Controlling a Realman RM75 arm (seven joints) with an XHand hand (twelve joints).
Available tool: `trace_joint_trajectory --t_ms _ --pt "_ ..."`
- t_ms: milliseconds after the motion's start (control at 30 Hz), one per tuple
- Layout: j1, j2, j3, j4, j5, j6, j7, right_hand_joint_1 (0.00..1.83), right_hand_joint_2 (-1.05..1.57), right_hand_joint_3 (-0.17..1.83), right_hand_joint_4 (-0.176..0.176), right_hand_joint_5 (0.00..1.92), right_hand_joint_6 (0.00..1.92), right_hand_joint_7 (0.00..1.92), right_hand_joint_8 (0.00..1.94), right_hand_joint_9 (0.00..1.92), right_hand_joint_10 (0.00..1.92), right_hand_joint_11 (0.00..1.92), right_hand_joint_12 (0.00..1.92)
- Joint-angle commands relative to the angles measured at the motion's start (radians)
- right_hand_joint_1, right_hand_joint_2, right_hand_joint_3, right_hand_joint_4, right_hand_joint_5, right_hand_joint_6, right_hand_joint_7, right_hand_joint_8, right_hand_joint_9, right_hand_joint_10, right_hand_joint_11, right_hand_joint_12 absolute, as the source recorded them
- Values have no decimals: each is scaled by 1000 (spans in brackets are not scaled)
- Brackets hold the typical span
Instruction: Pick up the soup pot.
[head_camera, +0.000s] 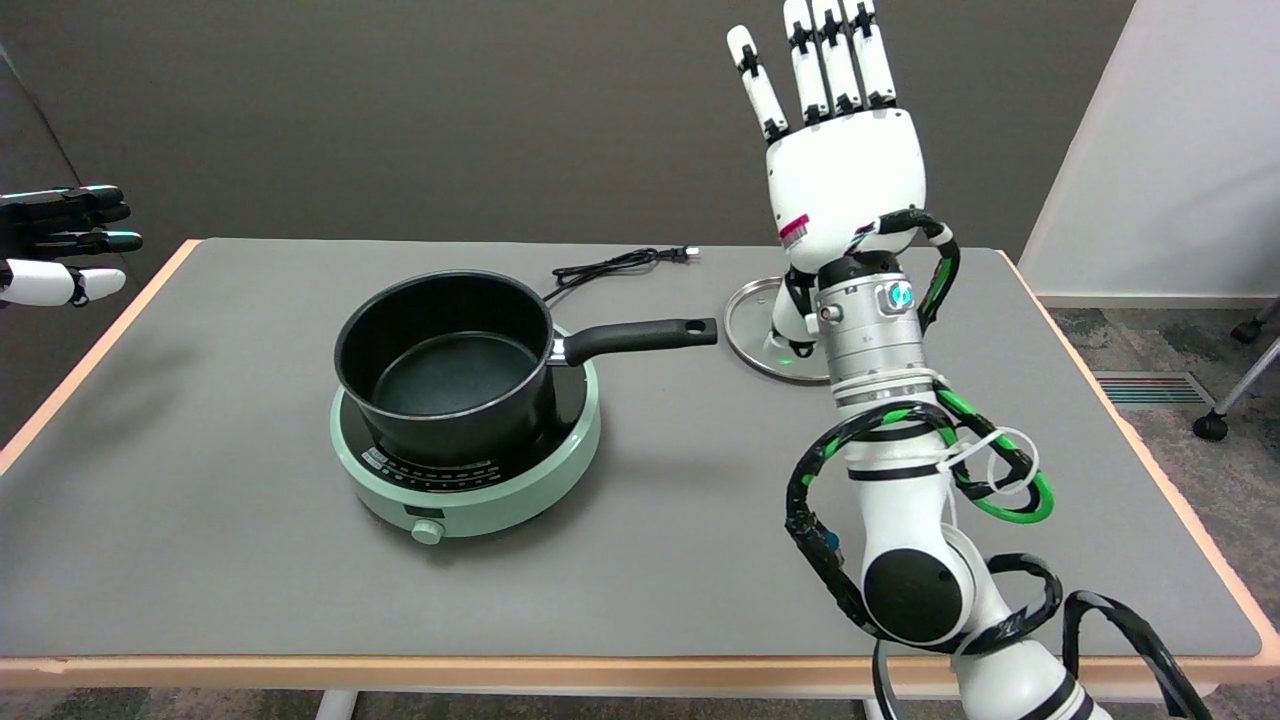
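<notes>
My right hand (840, 150) is raised, empty, fingers straight, well clear of the soup pot (445, 350). I judge it rigid, fairly heavy; I'd grip its handle (640, 337).

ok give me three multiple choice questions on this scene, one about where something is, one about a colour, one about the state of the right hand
1. Where does the soup pot sit?
A. on the cooktop
B. on the bare table
C. on the glass lid

2. What colour is the cooktop's body?
A. red
B. pale green
C. yellow

3. How is the right hand?
A. gripping the pot handle
B. pressing on the lid
C. raised in the air, fingers extended, holding nothing

Answers:
1. A: the pot's base rests on the cooktop's dark top, with its handle pointing right toward the glass lid.
2. B: the round housing and its front knob are pale green.
3. C: the hand is up above the table, fingers pointing upward, clear of the handle.
</notes>
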Motion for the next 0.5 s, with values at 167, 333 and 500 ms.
trace_joint_trajectory --t_ms 167,333,500 --pt "-13 42 -135 -3 23 10 -24 990 -666 478 176 6 6 6 6 6 6 6 6" --pt "-14 16 -206 4 116 36 -14 1025 -715 485 176 0 0 0 0 0 0 0 0" --pt "-13 -11 -242 -19 286 39 -138 1095 -754 611 176 18 18 18 18 18 18 18 18"
